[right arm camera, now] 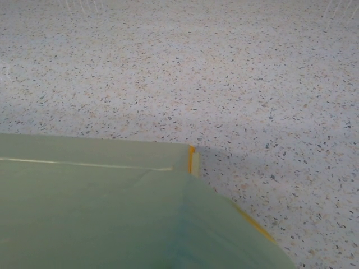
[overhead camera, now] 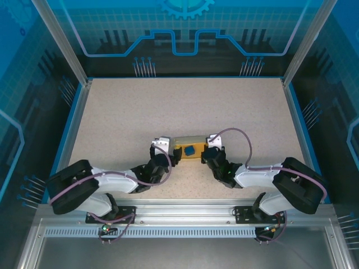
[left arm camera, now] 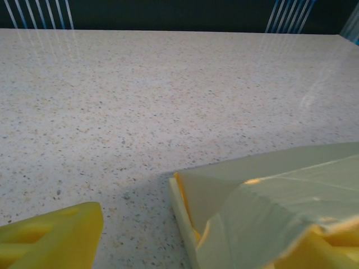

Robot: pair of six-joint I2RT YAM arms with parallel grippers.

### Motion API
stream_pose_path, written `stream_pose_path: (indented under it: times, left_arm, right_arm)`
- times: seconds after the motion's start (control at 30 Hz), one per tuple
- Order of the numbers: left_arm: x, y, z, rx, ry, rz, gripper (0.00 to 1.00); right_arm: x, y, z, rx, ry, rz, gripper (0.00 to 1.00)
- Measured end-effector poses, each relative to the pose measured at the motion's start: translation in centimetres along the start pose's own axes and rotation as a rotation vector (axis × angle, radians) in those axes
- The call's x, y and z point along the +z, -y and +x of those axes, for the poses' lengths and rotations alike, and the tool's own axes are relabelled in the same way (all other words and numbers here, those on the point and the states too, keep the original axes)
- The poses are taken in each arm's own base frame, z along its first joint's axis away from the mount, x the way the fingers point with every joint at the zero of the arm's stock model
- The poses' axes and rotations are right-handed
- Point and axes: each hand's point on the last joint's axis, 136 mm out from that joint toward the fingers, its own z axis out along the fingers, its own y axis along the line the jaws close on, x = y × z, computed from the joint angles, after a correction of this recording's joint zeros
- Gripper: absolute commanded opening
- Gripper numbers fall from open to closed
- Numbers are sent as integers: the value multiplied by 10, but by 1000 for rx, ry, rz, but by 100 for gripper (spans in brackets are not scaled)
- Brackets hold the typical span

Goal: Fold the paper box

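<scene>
Since the arms meet it from opposite ends, the pale yellow thin-card paper box (overhead camera: 188, 147) lies between them, near the front middle of the speckled beige surface (overhead camera: 185, 106). My left fingers (left arm camera: 50, 235) are spread, one free, the other against a raised flap, perhaps steadying it, perhaps letting go of it. Whether the right fingers (overhead camera: 208, 153) are pinching, I cannot tell.

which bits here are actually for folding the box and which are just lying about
For the job:
paper box
left gripper and right gripper, one at each end of it

Just lying about:
small blue cube, seen on the box from above
speckled table
</scene>
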Motion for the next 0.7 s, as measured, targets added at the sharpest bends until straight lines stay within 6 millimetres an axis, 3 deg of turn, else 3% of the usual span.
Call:
stream_pose_path:
  times: [0.4, 0.57, 0.7]
  left_arm:
    - [-37, 13, -45, 0, -17, 155, 77]
    - [-18, 15, -75, -1, -64, 147, 77]
    - [7, 19, -82, 18, -146, 150, 77]
  right_arm:
    - [-1, 1, 1, -10, -2, 11, 0]
    - [-1, 1, 1, -11, -2, 11, 0]
    - [-1, 1, 1, -11, -2, 11, 0]
